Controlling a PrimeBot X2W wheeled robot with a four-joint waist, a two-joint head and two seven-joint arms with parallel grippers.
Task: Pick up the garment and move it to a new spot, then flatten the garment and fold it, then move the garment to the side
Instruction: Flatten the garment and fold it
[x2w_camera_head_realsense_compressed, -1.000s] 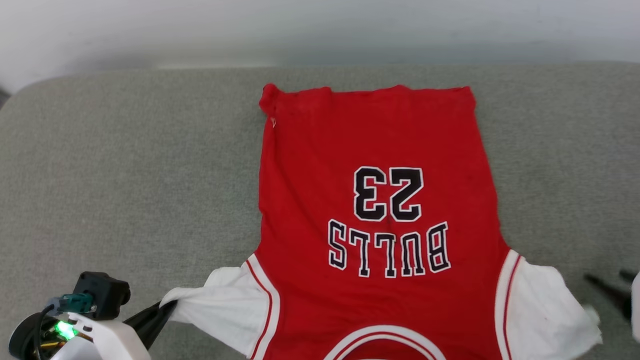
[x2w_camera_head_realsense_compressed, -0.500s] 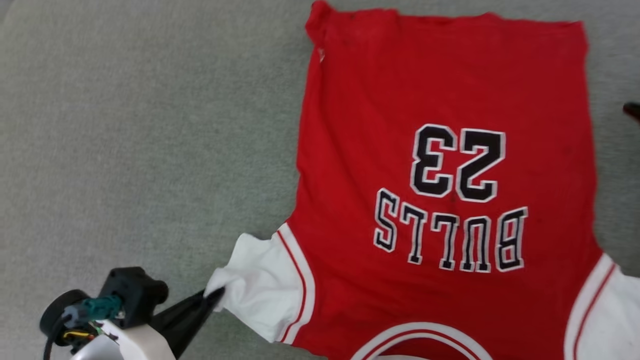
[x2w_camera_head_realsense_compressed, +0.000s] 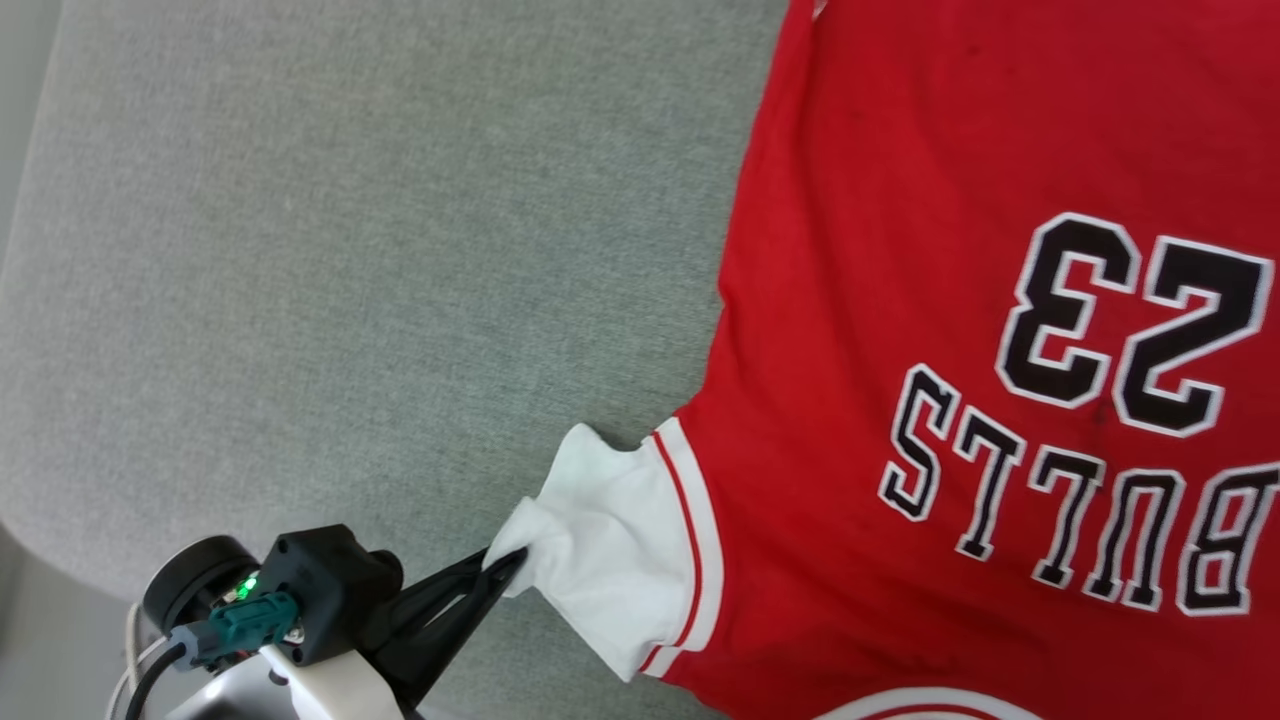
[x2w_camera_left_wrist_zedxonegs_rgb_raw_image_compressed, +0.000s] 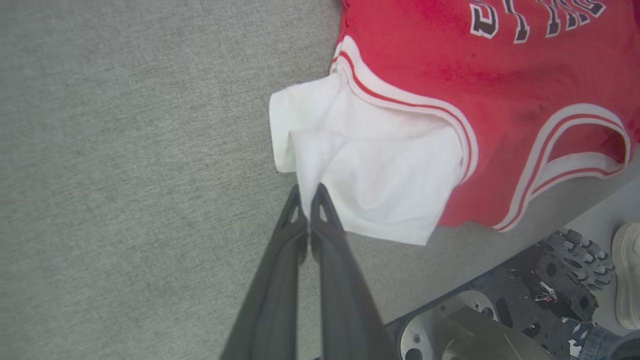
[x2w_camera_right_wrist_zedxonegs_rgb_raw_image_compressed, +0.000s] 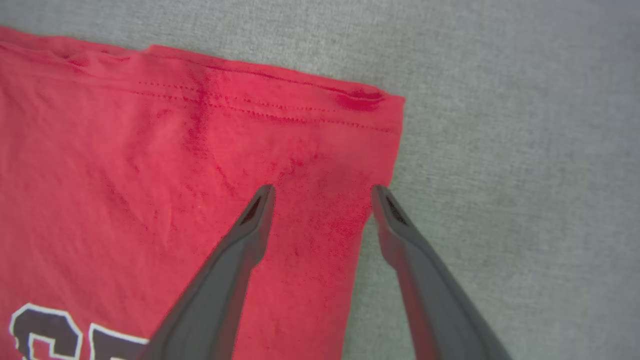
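Garment (x2w_camera_head_realsense_compressed: 900, 300) lies spread, print side up, on the grey cushion (x2w_camera_head_realsense_compressed: 350, 250), collar near the robot and hem far. It looks placed and nearly flat, so the work seems to be in the flattening step. No fold shows yet, so folding it and moving it aside are left. Left gripper (x2w_camera_left_wrist_zedxonegs_rgb_raw_image_compressed: 307, 192) has its fingers pressed together on the edge of the white sleeve (x2w_camera_left_wrist_zedxonegs_rgb_raw_image_compressed: 370, 175) at the near left, which is bunched and creased. Right gripper (x2w_camera_right_wrist_zedxonegs_rgb_raw_image_compressed: 322, 192) stands spread wide over a far hem corner (x2w_camera_right_wrist_zedxonegs_rgb_raw_image_compressed: 370, 107), holding nothing
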